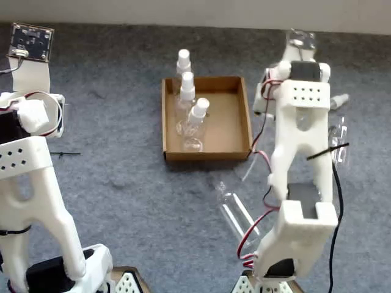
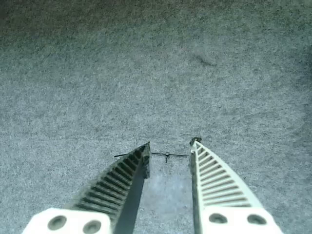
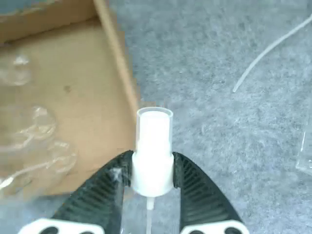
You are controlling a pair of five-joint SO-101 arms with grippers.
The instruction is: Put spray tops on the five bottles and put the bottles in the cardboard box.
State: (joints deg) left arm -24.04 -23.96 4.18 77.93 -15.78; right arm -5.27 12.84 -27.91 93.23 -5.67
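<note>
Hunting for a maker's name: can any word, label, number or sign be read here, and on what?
None can be read.
The cardboard box, the bottles and the spray top in the right claw are plain.
Any markings on the small circuit board are too small to read.

High cam was fixed overhead on the robot's side, looking down and forward over the whole grey table (image 1: 122, 201), farthest of the three. The cardboard box (image 1: 204, 157) sat mid-frame. Left wrist cam sat behind the left gripper (image 2: 170, 145), looking along its parted fingers at the table, very near. Overlap with high view: a thin black tie (image 2: 165, 155). Right wrist cam sat behind the right gripper (image 3: 152, 158), clamped on a spray top (image 3: 153, 146), close and facing down. Overlap with high view: the box's edge.
</note>
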